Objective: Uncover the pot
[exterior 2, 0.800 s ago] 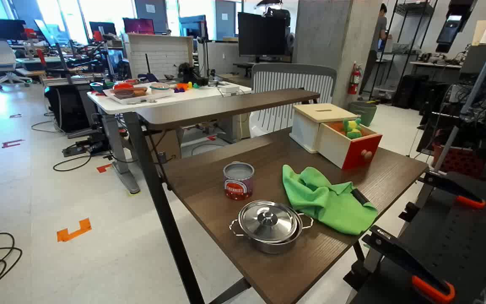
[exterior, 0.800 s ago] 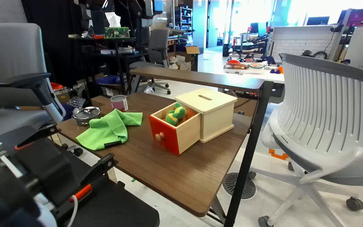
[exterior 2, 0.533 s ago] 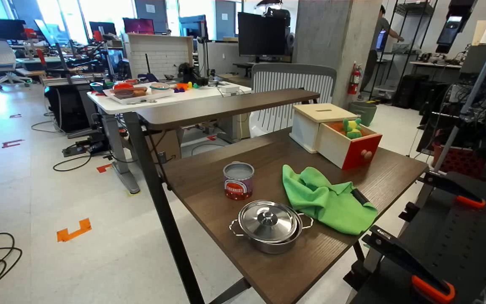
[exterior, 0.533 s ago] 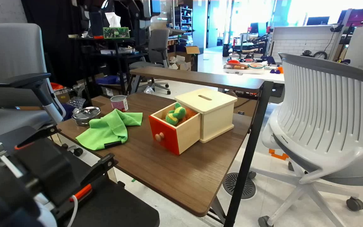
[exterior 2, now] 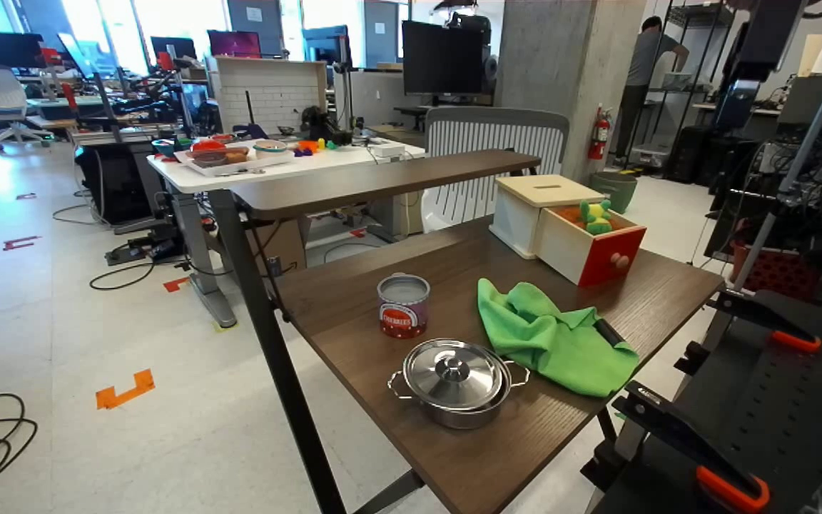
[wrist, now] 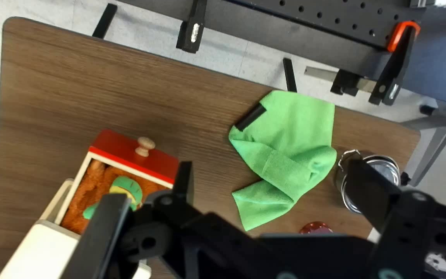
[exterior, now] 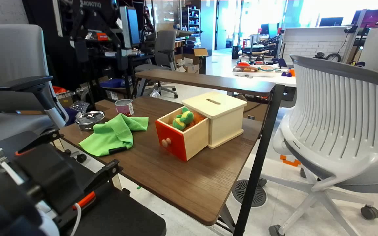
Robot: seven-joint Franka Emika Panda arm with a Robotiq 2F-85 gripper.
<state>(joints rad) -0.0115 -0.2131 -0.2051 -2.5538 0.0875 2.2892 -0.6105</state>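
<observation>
The silver pot stands on the brown table (exterior: 189, 183), near one corner. Its body shows in both exterior views (exterior: 85, 126) (exterior 2: 462, 417). Its shiny lid (exterior 2: 454, 378) rests on top with a round knob, sitting slightly askew over the rim. In the wrist view the lid (wrist: 386, 170) is at the right, partly hidden behind a finger. My gripper (exterior: 102, 59) is open and empty, high above the table, at the upper left in an exterior view. In the wrist view the gripper (wrist: 271, 168) has its fingers wide apart, with a green cloth below between them.
The green cloth (exterior 2: 561, 350) lies beside the pot. A cherries can (exterior 2: 404, 307) stands near them. A wooden box (exterior: 215, 105) with an open red drawer (exterior: 172, 141) holds a green toy (exterior: 183, 118). A raised shelf (exterior: 205, 80) runs along one table side. Black clamps (exterior 2: 696, 442) stick out nearby.
My gripper has come down into view at the upper left in an exterior view, and a dark arm part appears at the top right in an exterior view. The pot, lid and cloth have not moved.
</observation>
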